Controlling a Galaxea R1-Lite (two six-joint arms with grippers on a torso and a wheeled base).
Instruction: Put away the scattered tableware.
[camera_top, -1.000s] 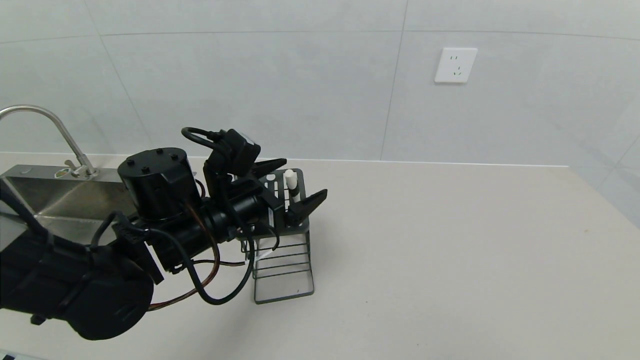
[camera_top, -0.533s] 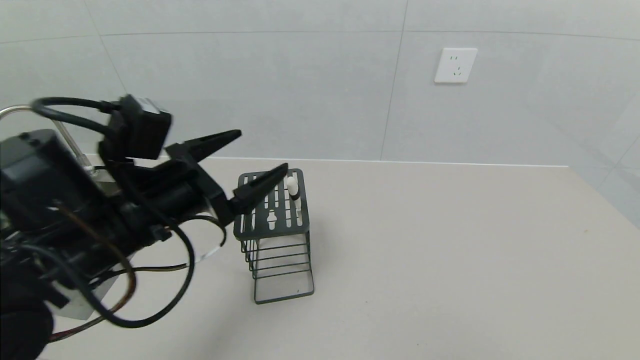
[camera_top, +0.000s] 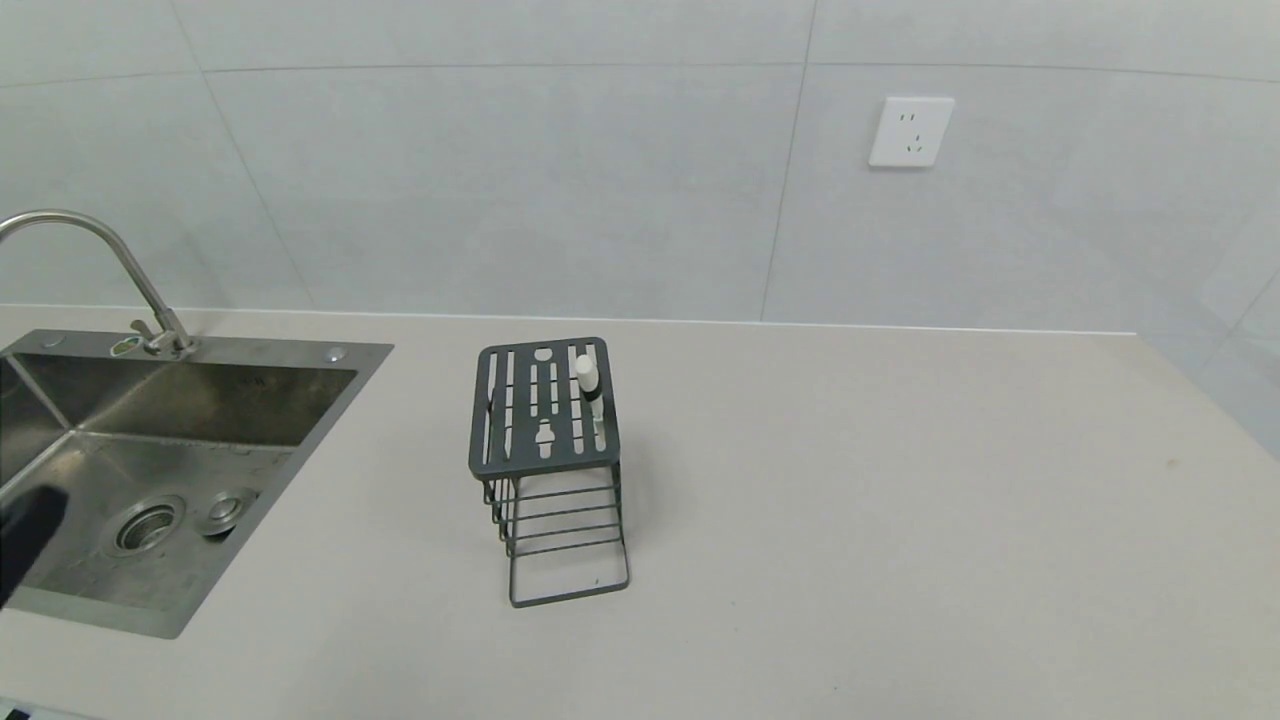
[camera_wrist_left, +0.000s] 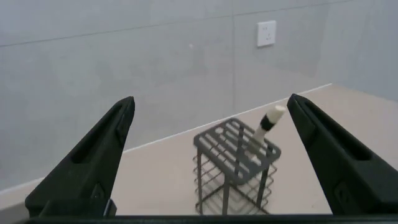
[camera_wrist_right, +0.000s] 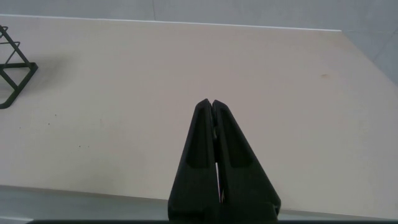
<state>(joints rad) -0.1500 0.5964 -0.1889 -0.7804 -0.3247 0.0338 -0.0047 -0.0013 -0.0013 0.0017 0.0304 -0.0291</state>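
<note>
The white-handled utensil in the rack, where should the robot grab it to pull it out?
Probably by its white handle, coming from above. That end pokes up through the rack and its slotted top, leaning slightly; the rest sits down inside the wires.

Nothing readable is showing from where I'm standing. A small sticker (camera_top: 124, 347) is sitting on the rim of the sink (camera_top: 290, 349) beside the faucet (camera_top: 110, 245), but its print is coming across too small to make out.
</note>
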